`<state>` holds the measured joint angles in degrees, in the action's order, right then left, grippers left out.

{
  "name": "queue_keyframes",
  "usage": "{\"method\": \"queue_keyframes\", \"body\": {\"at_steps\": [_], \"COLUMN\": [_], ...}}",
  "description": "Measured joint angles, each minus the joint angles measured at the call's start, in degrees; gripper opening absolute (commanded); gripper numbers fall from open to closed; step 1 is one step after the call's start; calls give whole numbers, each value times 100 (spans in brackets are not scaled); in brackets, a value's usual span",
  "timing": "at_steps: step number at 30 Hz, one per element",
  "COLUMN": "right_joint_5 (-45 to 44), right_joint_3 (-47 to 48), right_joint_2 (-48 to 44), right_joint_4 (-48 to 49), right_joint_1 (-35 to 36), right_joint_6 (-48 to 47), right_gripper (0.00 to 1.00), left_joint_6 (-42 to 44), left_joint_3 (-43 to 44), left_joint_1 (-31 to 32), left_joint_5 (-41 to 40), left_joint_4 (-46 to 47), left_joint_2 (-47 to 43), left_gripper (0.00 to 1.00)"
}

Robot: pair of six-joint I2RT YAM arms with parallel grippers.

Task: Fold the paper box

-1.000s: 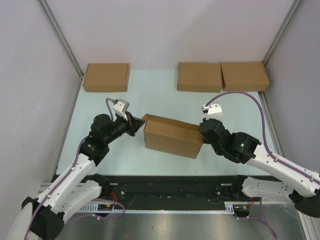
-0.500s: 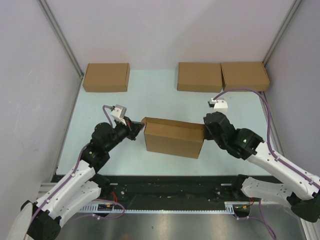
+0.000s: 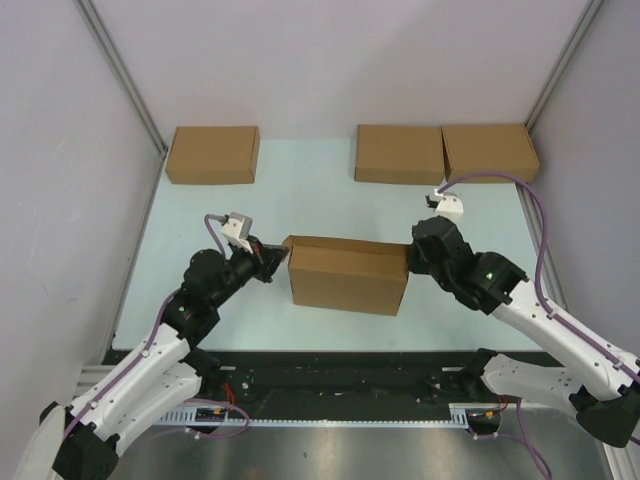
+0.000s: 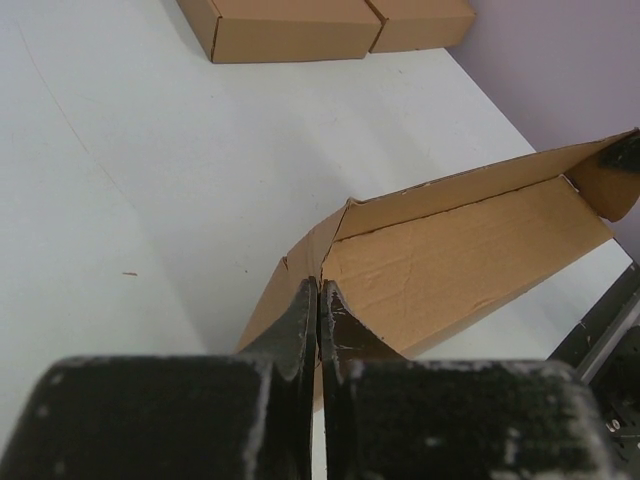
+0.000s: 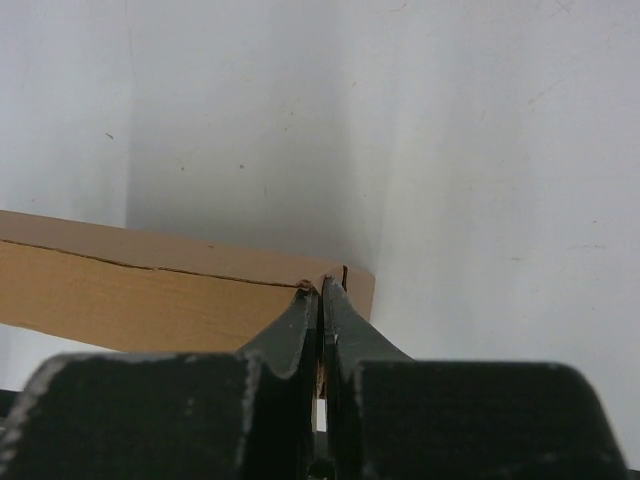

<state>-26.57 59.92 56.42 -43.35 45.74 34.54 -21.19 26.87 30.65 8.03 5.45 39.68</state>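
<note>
The paper box (image 3: pixel 347 275) is a brown cardboard mailer in the middle of the table, seen with its lid panel and a long side. My left gripper (image 3: pixel 278 256) is shut at the box's left end. In the left wrist view my left gripper (image 4: pixel 319 290) pinches the box's corner edge, and the box (image 4: pixel 460 240) stretches away to the right. My right gripper (image 3: pixel 408 258) is shut at the box's right end. In the right wrist view my right gripper (image 5: pixel 320 290) closes on the end corner of the box (image 5: pixel 130 290).
Three other closed brown boxes lie along the back: one at the left (image 3: pixel 212 154), two side by side at the right (image 3: pixel 399 153) (image 3: pixel 489 152). Two of them also show in the left wrist view (image 4: pixel 290 25). Walls close in on both sides.
The box has turned from slanted to nearly level in the top view. My right gripper moved up and back with its end; my left gripper shifted slightly down and left.
</note>
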Motion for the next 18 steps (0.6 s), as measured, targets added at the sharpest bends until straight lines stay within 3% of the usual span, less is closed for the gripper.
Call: {"method": "queue_keyframes", "body": {"at_steps": [18], "right_joint_5": [-1646], "right_joint_3": [-177], "right_joint_2": [149], "right_joint_4": [44], "right_joint_1": [1010], "right_joint_6": [190], "right_gripper": [0], "left_joint_6": [-131], "left_joint_3": [-85], "left_joint_1": [188], "left_joint_5": [-321], "left_joint_4": [2], "left_joint_2": [-125], "left_gripper": [0]}}
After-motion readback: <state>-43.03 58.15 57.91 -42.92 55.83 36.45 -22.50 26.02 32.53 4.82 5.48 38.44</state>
